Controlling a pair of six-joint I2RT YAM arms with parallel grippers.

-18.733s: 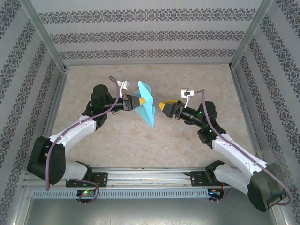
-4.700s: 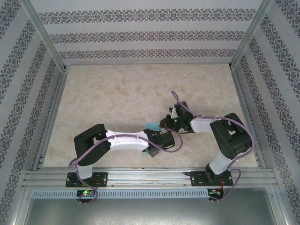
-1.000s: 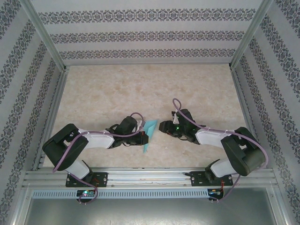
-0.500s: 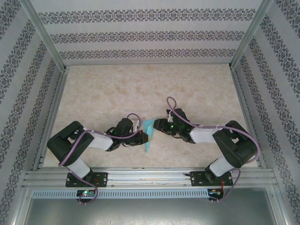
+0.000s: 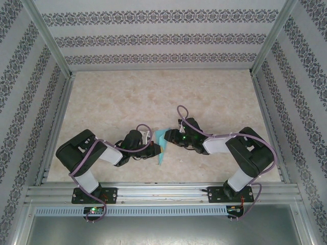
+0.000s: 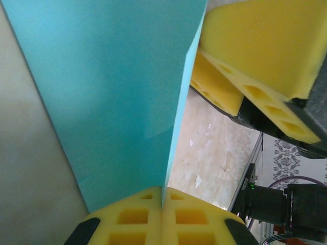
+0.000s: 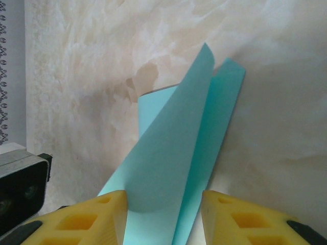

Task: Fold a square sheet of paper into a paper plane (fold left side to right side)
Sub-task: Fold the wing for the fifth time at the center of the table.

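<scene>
The turquoise sheet of paper (image 5: 162,144), folded into a slim creased shape, stands on edge low over the table between both arms. My left gripper (image 6: 162,195) is shut on its lower edge, and the paper (image 6: 102,92) rises as a broad flap away from the yellow pads. In the top view the left gripper (image 5: 155,149) sits just left of the paper and my right gripper (image 5: 171,139) just right of it. The right gripper (image 7: 163,206) is open, its yellow fingers (image 7: 94,217) straddling two overlapping paper flaps (image 7: 179,153) without pinching them.
The beige marbled table (image 5: 153,97) stretches behind the arms. Patterned walls with metal frame posts (image 5: 48,43) enclose it. A metal rail (image 5: 163,191) runs along the near edge. The right gripper's yellow fingers (image 6: 255,56) hang close beside the paper in the left wrist view.
My right gripper has slid left until its fingers straddle the paper, and its jaws have narrowed a little. The left arm came down low over the table, still holding the paper.
</scene>
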